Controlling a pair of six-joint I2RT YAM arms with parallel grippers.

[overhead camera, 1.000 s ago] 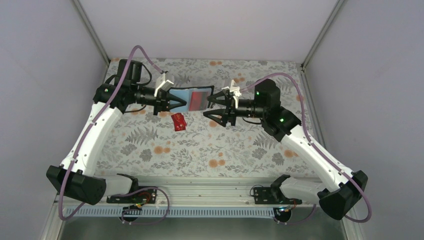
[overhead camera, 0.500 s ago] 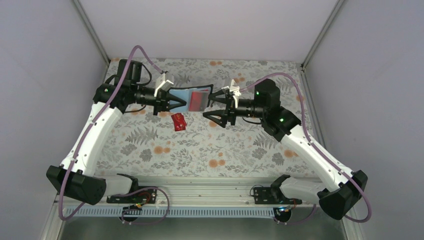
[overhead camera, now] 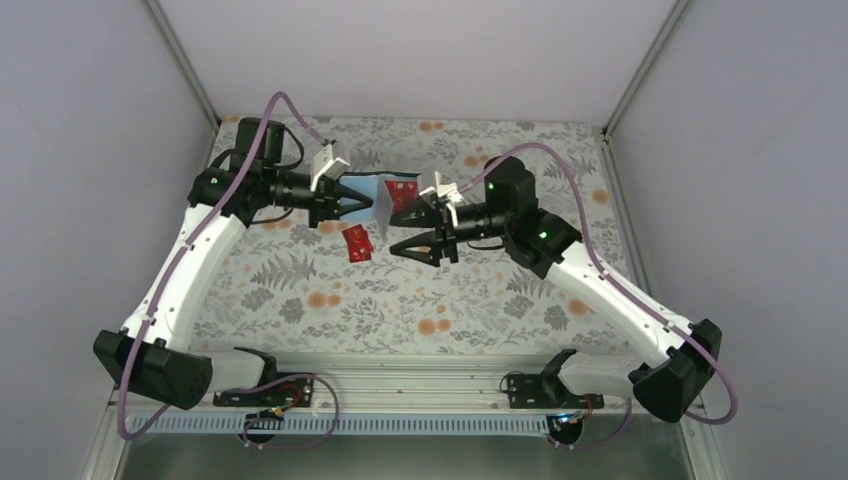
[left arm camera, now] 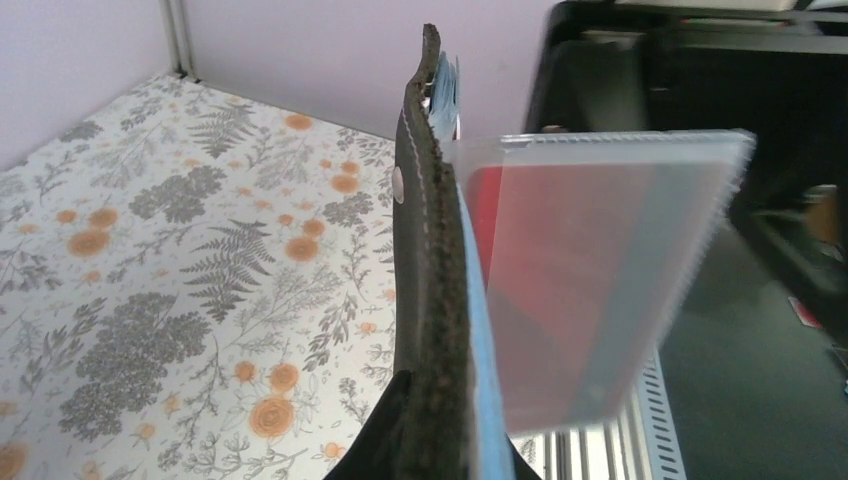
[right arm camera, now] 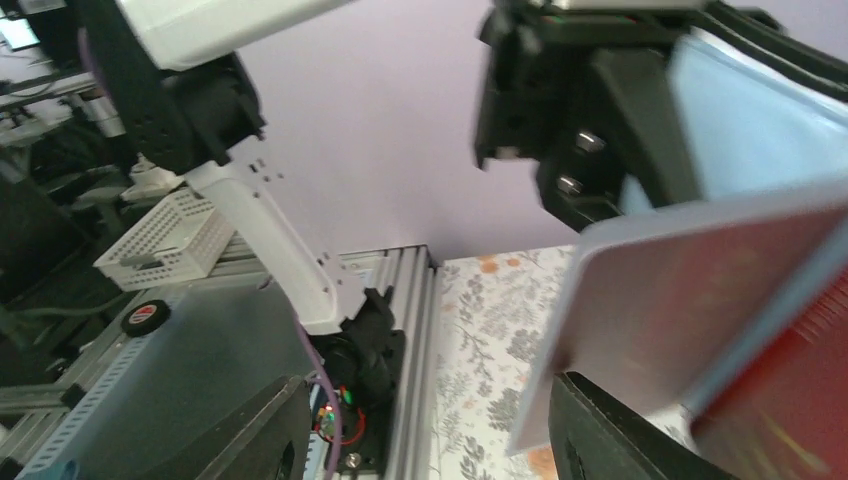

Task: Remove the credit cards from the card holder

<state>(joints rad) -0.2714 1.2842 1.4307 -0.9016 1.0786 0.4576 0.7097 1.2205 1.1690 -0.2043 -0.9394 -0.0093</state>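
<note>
My left gripper (overhead camera: 352, 206) is shut on the open card holder (overhead camera: 381, 195) and holds it above the table. In the left wrist view the holder is edge-on: black outside (left arm camera: 425, 250), light blue inner face (left arm camera: 482, 340), gripper (left arm camera: 450, 445) pinching its lower end. A clear sleeve with a red credit card (left arm camera: 575, 280) sticks out to the right. My right gripper (overhead camera: 395, 236) is open at the holder's right side. In the right wrist view the card in its sleeve (right arm camera: 700, 290) reaches between the open gripper (right arm camera: 430, 430), close to the right finger (right arm camera: 620, 430). Two more red cards lie on the table below.
The floral table mat (overhead camera: 420, 290) spreads under both arms. Grey walls close the left, back and right. An aluminium rail (overhead camera: 420, 375) with the arm bases runs along the near edge.
My right gripper has moved left to the holder, still open. The holder's clear sleeve has swung up, baring a red card. The left gripper and the cards on the table have stayed put.
</note>
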